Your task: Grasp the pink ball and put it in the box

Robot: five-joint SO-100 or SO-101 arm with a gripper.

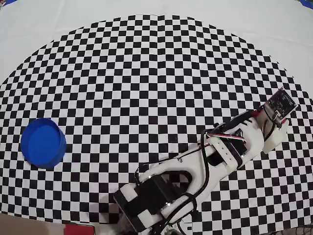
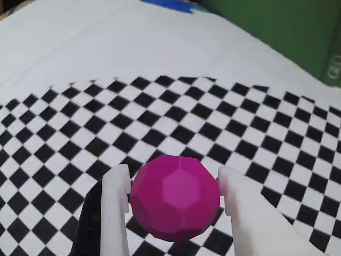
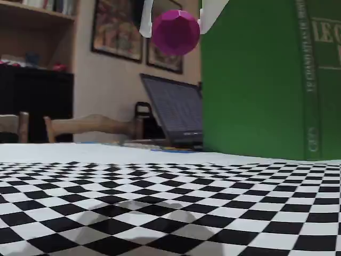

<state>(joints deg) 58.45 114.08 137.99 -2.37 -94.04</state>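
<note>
The gripper (image 2: pixel 173 184) has its two white fingers (image 2: pixel 116 208) squeezed on the sides of the pink ball (image 2: pixel 175 197). In the fixed view the pink ball hangs high in the air, well above the checkered mat (image 3: pixel 160 213), with only a soft shadow on the mat under it. So the grabbing step looks done, and the carrying step is on now.

In the overhead view the arm (image 1: pixel 205 161) reaches toward the right edge of the checkered mat. The ball cannot be seen from up there, because the arm covers it.

The box (image 1: pixel 43 143) sits far off, near the left edge of the mat, well apart from the gripper. It looks empty.

Next, I think the arm must swing across the mat toward the left edge, keep the ball squeezed, stop over the box, and then let go.

The way across is wide open, with only bare squares between them. A red thing (image 1: pixel 78 229) lies at the near edge, out of the way. A tall green book (image 3: pixel 266 80) stands just past the far edge, close behind the ball.
</note>
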